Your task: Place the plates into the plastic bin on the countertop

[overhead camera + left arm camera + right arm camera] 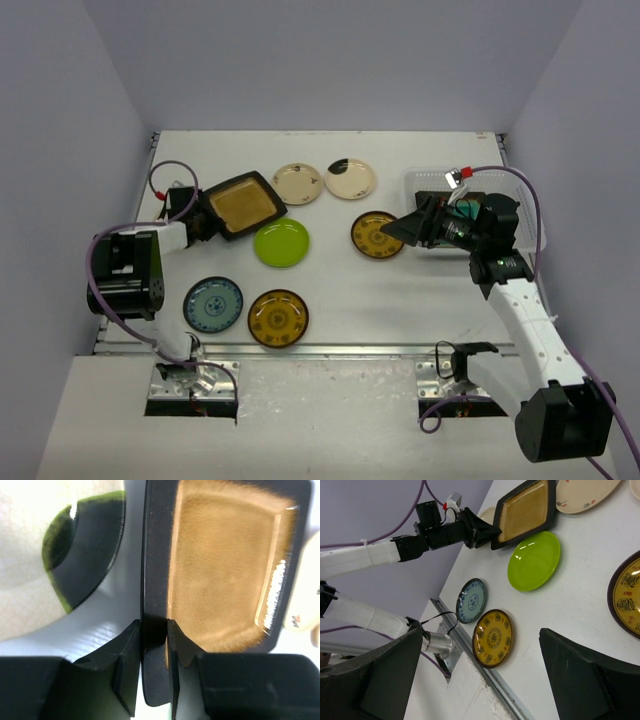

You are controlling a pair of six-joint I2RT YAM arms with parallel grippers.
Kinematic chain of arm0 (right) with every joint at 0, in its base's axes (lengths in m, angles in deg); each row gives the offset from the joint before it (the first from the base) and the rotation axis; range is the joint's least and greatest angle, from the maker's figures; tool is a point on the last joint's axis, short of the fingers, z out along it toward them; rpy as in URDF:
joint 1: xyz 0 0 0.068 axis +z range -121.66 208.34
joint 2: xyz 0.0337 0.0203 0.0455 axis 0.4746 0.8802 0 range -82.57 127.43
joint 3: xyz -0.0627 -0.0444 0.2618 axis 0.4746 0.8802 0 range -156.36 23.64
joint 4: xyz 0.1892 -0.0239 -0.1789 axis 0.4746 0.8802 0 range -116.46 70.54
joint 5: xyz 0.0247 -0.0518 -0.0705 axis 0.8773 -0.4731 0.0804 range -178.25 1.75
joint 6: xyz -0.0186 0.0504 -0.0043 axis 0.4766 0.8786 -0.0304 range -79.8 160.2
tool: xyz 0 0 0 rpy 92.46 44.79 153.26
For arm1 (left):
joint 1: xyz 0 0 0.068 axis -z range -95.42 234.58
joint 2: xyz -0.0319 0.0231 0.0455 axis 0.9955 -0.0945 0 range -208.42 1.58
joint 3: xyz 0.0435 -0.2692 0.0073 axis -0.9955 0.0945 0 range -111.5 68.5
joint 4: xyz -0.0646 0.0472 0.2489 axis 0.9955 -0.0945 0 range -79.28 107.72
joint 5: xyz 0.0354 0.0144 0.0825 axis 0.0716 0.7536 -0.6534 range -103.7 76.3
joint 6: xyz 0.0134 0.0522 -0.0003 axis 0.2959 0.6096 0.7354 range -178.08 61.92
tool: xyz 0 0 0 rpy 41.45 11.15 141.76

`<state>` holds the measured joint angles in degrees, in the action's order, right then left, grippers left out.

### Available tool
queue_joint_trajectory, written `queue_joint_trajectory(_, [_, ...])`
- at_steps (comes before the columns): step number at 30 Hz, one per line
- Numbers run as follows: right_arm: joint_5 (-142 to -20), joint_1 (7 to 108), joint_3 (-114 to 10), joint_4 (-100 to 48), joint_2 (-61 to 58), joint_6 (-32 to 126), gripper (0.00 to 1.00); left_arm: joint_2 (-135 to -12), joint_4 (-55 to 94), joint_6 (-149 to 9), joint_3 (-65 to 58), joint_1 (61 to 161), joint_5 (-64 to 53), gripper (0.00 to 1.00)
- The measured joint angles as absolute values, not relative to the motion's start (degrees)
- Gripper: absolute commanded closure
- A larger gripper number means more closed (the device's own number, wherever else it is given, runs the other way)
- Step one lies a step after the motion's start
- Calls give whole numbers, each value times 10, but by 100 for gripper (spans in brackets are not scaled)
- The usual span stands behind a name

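Observation:
My left gripper (205, 222) is shut on the dark rim of the amber-centred square plate (243, 204) at the far left; the left wrist view shows the jaws pinching that rim (155, 630). The lime plate (281, 243) lies just right of it. Two patterned amber plates (278, 318) (377, 235), a patterned blue plate (213, 304) and three cream plates (298, 184) (350, 179) lie on the countertop (400, 300). My right gripper (408, 228) is open and empty at the left side of the plastic bin (430, 180). A bit of teal (462, 212) shows inside the bin, mostly hidden by the arm.
Pale lavender walls (60, 150) close in the left, back and right sides. A metal strip (350, 350) runs along the front edge. The right wrist view looks across the lime plate (534, 560), the blue plate (471, 600) and an amber plate (492, 637) towards the left arm (370, 555).

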<state>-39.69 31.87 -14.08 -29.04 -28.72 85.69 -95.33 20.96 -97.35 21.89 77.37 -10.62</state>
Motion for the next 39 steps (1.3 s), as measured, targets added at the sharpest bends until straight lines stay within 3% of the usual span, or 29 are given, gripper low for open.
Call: queue_joint_trajectory(39, [-394, 319, -130, -310, -259, 858, 1, -714, 238, -1036, 263, 762, -39, 100])
